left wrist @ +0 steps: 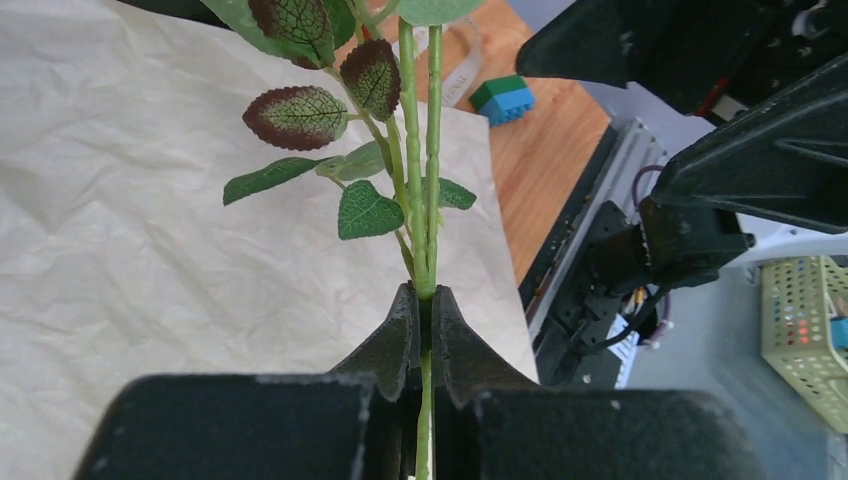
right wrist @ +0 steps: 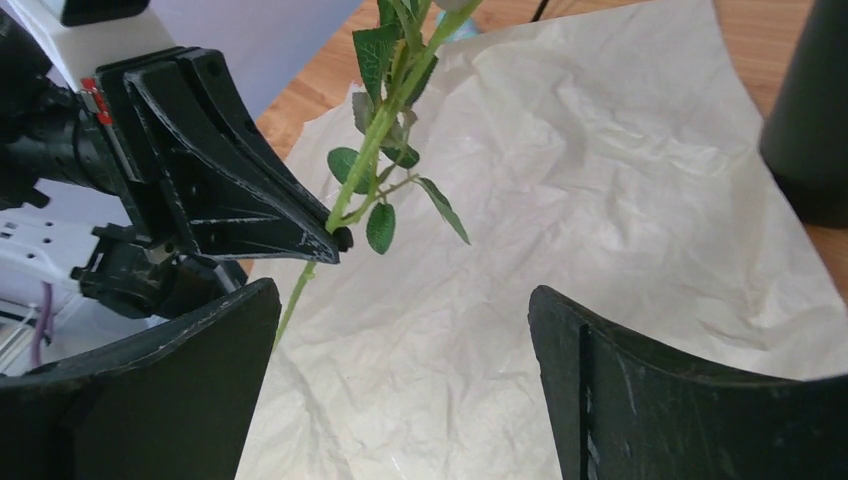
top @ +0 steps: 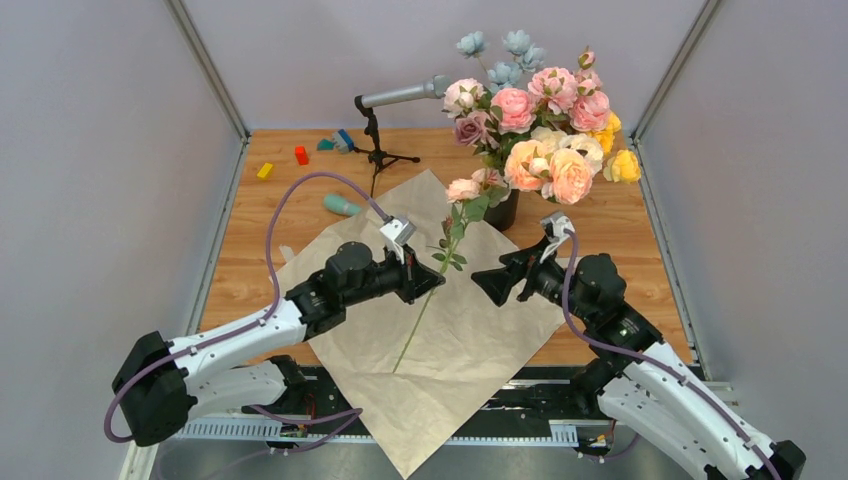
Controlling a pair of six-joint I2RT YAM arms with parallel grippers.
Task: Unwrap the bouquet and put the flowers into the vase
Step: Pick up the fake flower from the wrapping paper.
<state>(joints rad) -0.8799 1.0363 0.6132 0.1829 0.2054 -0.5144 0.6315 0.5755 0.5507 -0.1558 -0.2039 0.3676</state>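
My left gripper [top: 437, 281] [left wrist: 421, 292] is shut on the thin green stem [left wrist: 432, 150] of one flower, held above the paper. Its small pink bloom [top: 463, 188] points toward the vase and the stem's lower end hangs down over the paper. The bouquet's beige paper [top: 470, 330] lies spread open and flat. My right gripper [top: 480, 283] [right wrist: 400, 300] is open, facing the left one close by, with nothing between its fingers. The dark vase [top: 503, 212] [right wrist: 810, 110] stands at the paper's far corner. Blooms hide its top.
A big mass of pink, peach, yellow and pale blue blooms [top: 545, 120] rises above the vase. A microphone on a stand [top: 400, 95] is at the back. Small toy blocks [top: 301, 155] and a teal object [top: 341, 205] lie at the far left.
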